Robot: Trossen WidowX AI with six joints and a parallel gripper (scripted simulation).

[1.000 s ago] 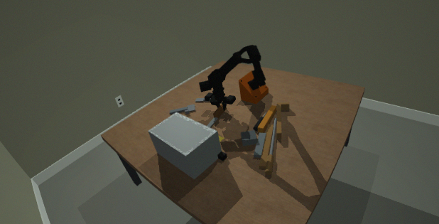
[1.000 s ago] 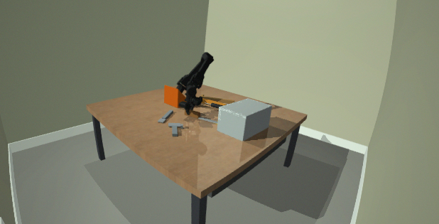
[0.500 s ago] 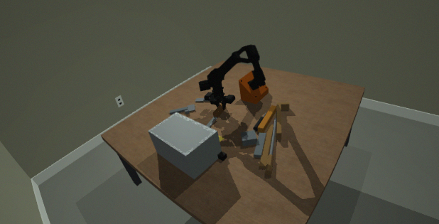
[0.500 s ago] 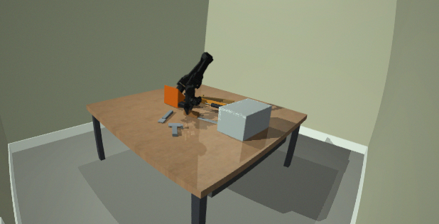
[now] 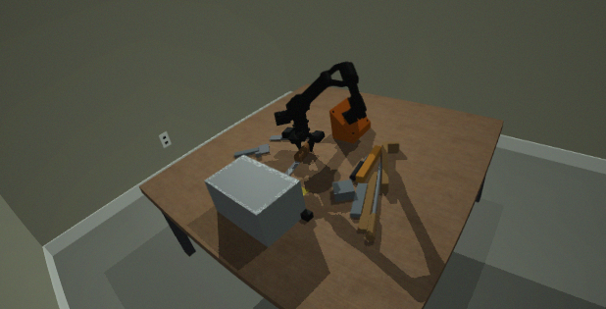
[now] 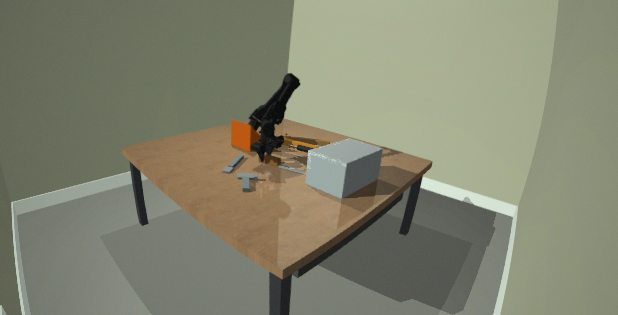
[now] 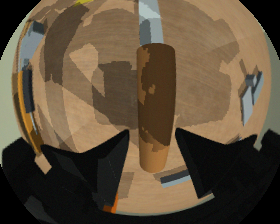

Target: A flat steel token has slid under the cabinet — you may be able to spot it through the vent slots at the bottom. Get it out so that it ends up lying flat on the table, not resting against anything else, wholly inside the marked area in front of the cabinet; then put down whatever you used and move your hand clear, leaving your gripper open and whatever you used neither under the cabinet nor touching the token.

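The pale grey cabinet (image 5: 251, 186) (image 6: 345, 169) stands on the table (image 5: 441, 149) (image 6: 210, 197). The token and the vent slots cannot be made out. A tool with a brown wooden handle (image 5: 300, 154) (image 6: 273, 160) (image 7: 157, 95) and a flat steel blade (image 5: 292, 168) (image 6: 292, 169) (image 7: 150, 22) lies with its blade toward the cabinet; whether the blade tip is underneath is hidden. My gripper (image 5: 304, 149) (image 6: 265, 159) (image 7: 152, 132) is open around the handle's rear part, with gaps at both sides. A yellow patch (image 5: 304, 191) (image 7: 83, 2) shows beside the cabinet, only partly visible.
A small black block (image 5: 307, 215) is by the cabinet's corner. A grey T-shaped piece (image 5: 253, 151) (image 6: 246, 180) and a grey bar (image 6: 233, 164) lie on one side. A grey block (image 5: 343, 190), an orange bar (image 5: 369, 164) and long wooden pieces (image 5: 368, 210) lie on the other.
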